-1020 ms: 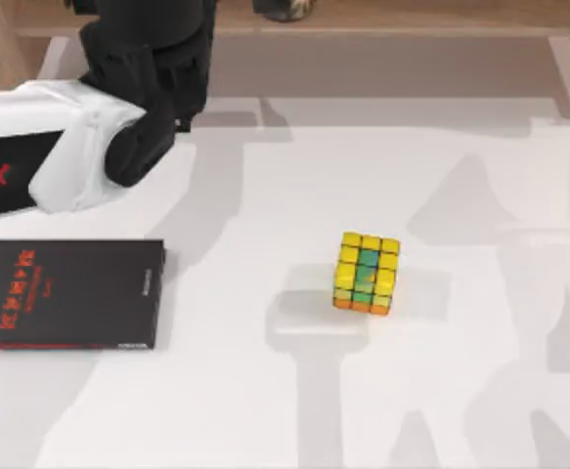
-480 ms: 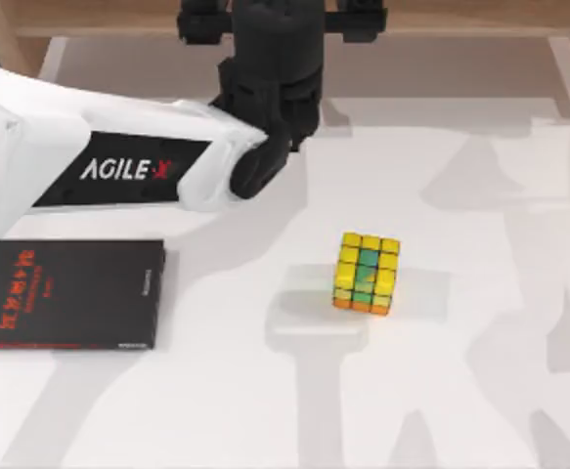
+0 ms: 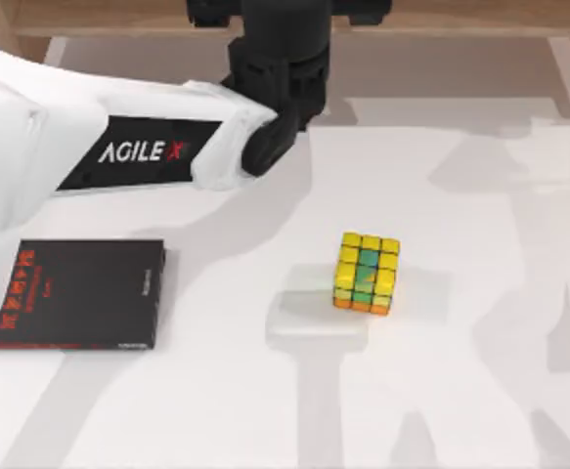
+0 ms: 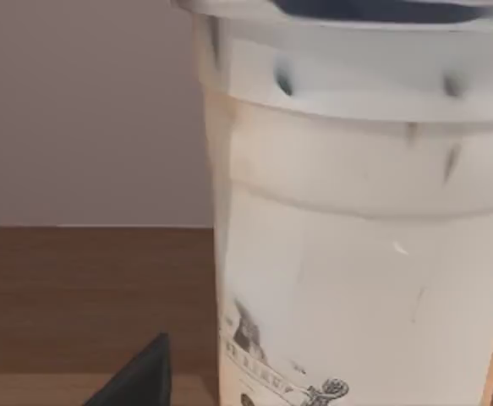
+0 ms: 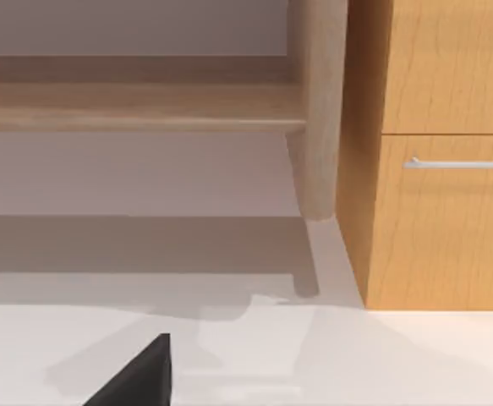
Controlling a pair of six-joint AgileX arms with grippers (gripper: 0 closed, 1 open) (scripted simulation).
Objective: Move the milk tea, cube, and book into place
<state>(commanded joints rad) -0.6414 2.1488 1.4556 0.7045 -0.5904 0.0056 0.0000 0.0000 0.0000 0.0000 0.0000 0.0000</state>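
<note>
Since the earlier frame your left arm swung further over the surface; cube sits mid-surface, rigid, take flat sides. Left wrist: milk tea close up, thin, squashy cup, hold its middle. Tool state: can't tell.

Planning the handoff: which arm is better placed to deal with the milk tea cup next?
Probably left. The left arm reaches across the table's far edge, and its wrist view has the milk tea cup close in front. The right wrist view faces a wooden cabinet.
</note>
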